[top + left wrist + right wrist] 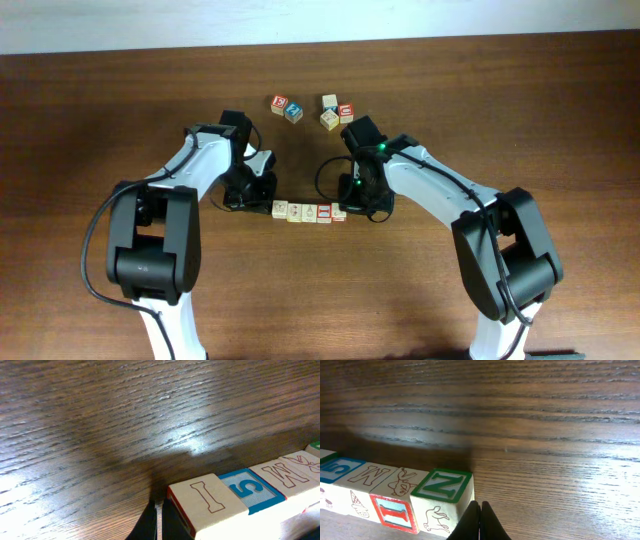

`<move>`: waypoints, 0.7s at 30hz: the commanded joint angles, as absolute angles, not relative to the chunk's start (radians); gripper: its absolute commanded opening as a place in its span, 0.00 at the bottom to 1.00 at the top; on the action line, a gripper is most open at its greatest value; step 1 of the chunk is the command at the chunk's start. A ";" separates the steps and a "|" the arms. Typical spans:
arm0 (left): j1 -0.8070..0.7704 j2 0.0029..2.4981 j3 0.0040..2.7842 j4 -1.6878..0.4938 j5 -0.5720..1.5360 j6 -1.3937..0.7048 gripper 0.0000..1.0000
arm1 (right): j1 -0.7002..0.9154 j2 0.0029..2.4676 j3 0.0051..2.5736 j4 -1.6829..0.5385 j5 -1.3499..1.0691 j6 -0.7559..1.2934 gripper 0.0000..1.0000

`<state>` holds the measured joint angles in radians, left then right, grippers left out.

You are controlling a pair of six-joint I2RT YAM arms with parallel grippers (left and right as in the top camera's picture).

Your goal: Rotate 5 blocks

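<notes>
Closed jaws flank the row of blocks (309,212), seemingly touching its ends.

Pale blocks (305,212) carry red, blue and green frames; table (500,90) brown-grained.

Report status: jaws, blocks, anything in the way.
Both jaws shut, empty. Five blocks in a row between them. Spare cubes beyond, clear.
</notes>
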<state>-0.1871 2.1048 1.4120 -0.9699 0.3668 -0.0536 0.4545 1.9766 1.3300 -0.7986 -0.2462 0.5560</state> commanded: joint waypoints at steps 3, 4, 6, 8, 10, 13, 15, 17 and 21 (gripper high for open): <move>-0.213 2.130 1.402 -0.943 0.323 -0.110 0.05 | 0.466 1.991 1.324 -0.796 -0.262 0.554 0.04; -0.215 2.130 1.402 -0.942 0.323 -0.113 0.05 | 0.466 1.991 1.324 -0.799 -0.262 0.554 0.04; -0.216 2.130 1.402 -0.942 0.322 -0.113 0.05 | 0.464 1.991 1.324 -0.804 -0.262 0.554 0.04; -0.216 2.130 1.402 -0.939 0.317 -0.113 0.05 | 0.462 1.990 1.326 -0.807 -0.261 0.554 0.04; -0.210 2.130 1.402 -0.923 0.312 -0.113 0.07 | 0.443 1.990 1.340 -0.833 -0.257 0.554 0.04; -0.182 2.130 1.404 -0.892 0.292 -0.120 0.09 | 0.402 1.990 1.368 -0.875 -0.230 0.509 0.04; -0.147 2.130 1.417 -0.893 0.292 -0.120 0.09 | 0.379 1.990 1.378 -0.872 -0.232 0.471 0.05; -0.120 2.130 1.430 -0.894 0.292 -0.120 0.11 | 0.376 1.990 1.388 -0.867 -0.232 0.430 0.04; -0.091 2.130 1.443 -0.894 0.292 -0.120 0.18 | 0.373 1.990 1.456 -0.865 -0.220 0.369 0.06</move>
<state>-0.1040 2.1021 1.4353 -0.8963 0.3401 -0.1169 0.3782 1.9816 1.3930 -0.8665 -0.2409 0.4297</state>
